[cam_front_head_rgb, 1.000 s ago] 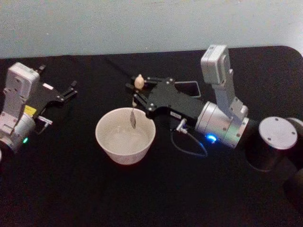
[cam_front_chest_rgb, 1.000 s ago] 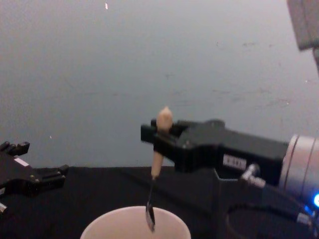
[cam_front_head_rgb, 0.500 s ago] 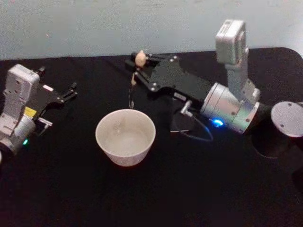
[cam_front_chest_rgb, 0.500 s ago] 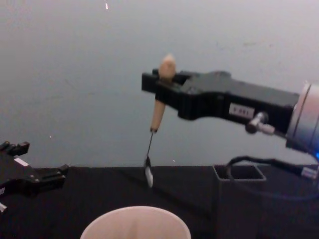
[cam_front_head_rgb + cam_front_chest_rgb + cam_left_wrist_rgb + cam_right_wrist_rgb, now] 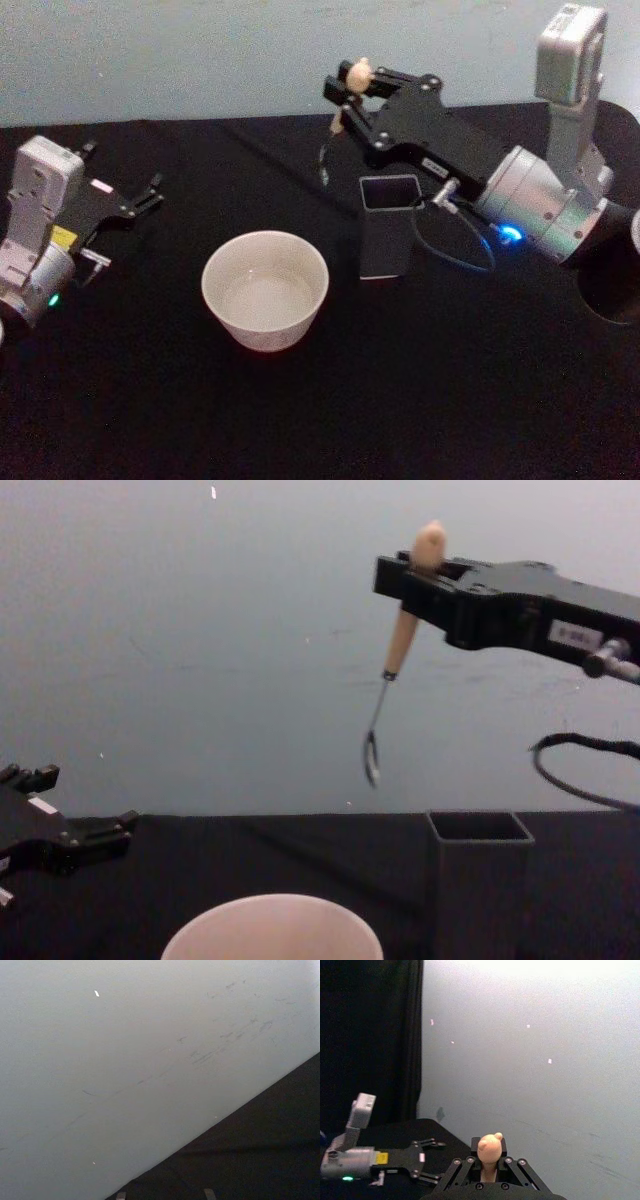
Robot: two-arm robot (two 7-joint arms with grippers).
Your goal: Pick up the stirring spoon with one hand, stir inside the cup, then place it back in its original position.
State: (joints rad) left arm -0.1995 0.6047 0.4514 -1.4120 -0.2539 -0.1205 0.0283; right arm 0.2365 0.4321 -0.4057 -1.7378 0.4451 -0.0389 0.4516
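Landmark: the cup [image 5: 264, 328], wide, cream-white, upright on the black table [image 5: 300, 430]; its rim shows at the lower edge of the chest view [image 5: 270, 920].
Left gripper [image 5: 150, 192]: well to the left of the cup and a little behind it, low over the table; fingers spread apart, nothing between them. The right wrist view shows it from the far side [image 5: 431, 1160] with both fingers [image 5: 433, 1144] clearly parted.
Stirring spoon [image 5: 355, 74]: raised high, behind and to the right of the cup, clear of its rim. Hangs nearly upright with a slight tilt, rounded knob on top and wooden handle below it [image 5: 403, 640]; the thin metal shaft ends in the small bowl, which hangs in mid-air well above cup height.
Right gripper [image 5: 345, 92]: up and to the right of the cup, reaching in from the right; fingers clamped on the spoon handle just under the knob [image 5: 489, 1152], knob standing proud of the fingers [image 5: 405, 580].
Holder [image 5: 388, 240]: dark grey, square-mouthed, upright on the table just right of the cup, not touching it. Spoon bowl hangs above and left of its mouth [image 5: 480, 880], not inside.
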